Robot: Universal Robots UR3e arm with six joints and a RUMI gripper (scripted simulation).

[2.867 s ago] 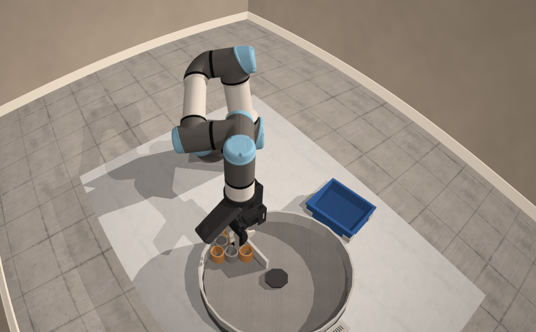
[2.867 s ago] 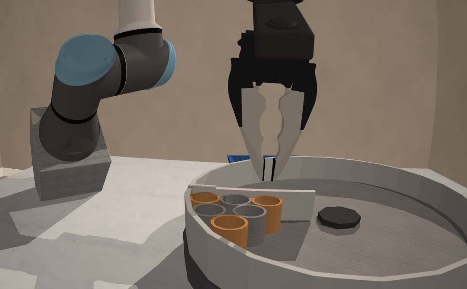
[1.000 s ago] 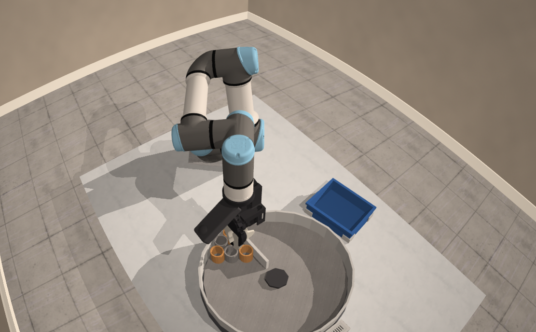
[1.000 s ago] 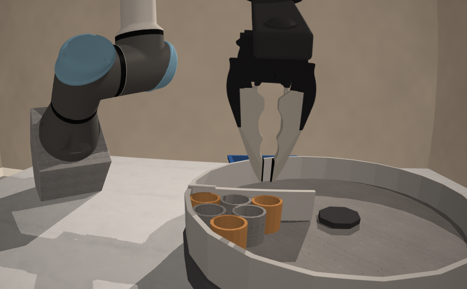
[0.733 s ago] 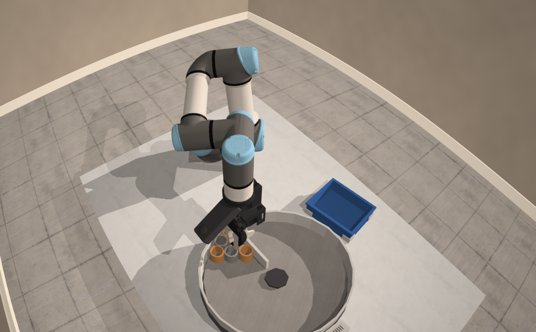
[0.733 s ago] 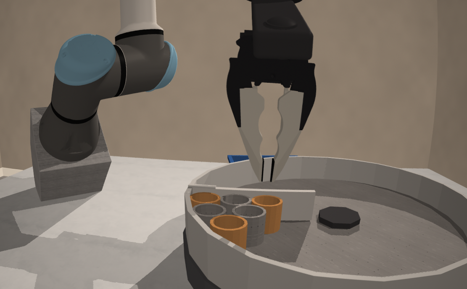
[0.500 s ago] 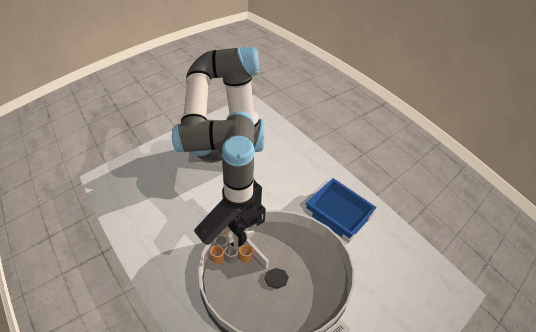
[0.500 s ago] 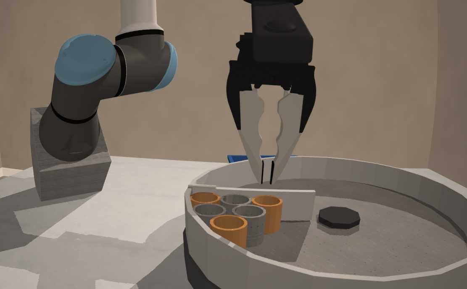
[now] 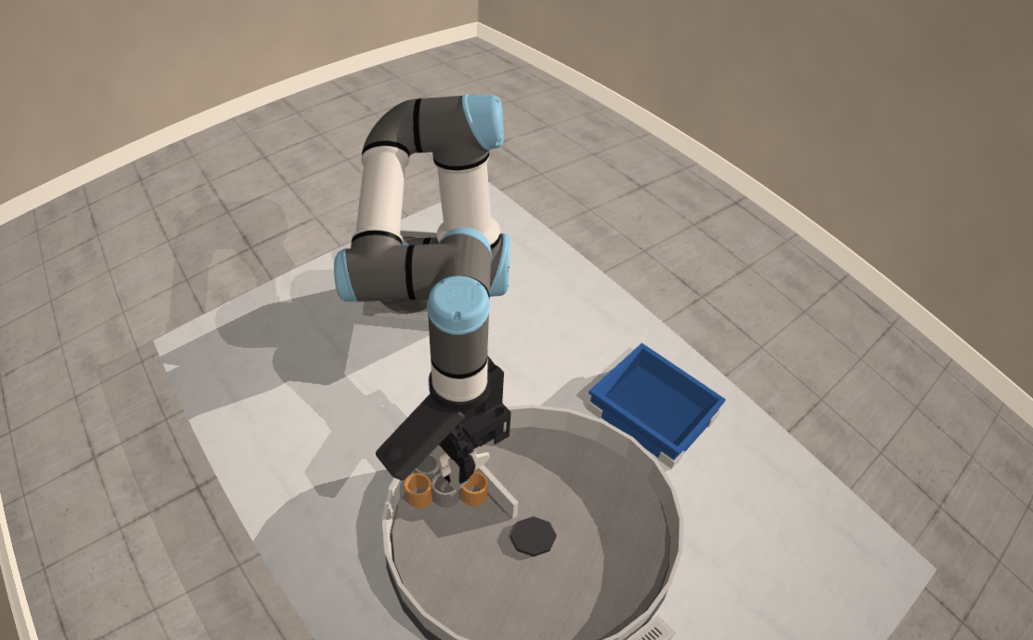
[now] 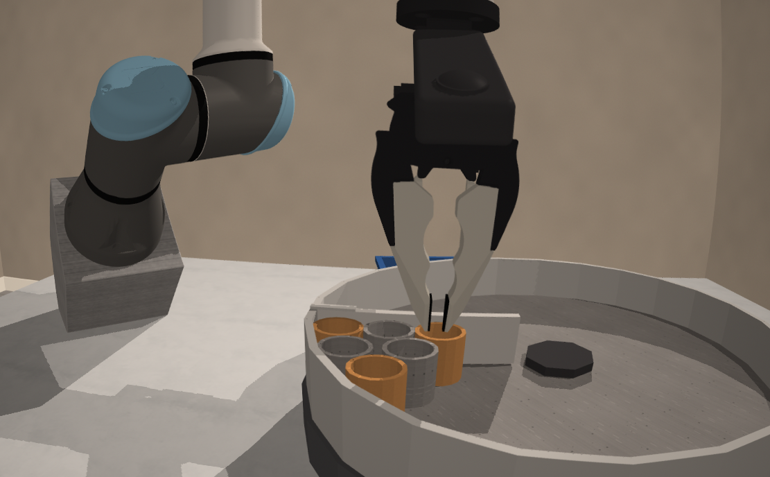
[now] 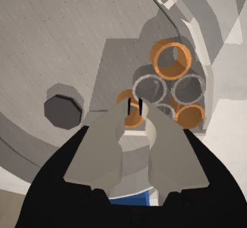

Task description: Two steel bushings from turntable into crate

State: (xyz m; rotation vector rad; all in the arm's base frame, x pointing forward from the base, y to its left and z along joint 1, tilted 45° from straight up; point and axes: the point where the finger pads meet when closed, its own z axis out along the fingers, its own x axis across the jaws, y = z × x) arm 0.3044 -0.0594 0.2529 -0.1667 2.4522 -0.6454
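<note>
Orange and gray bushings [image 10: 421, 373] stand clustered inside the round turntable [image 10: 631, 460].
</note>
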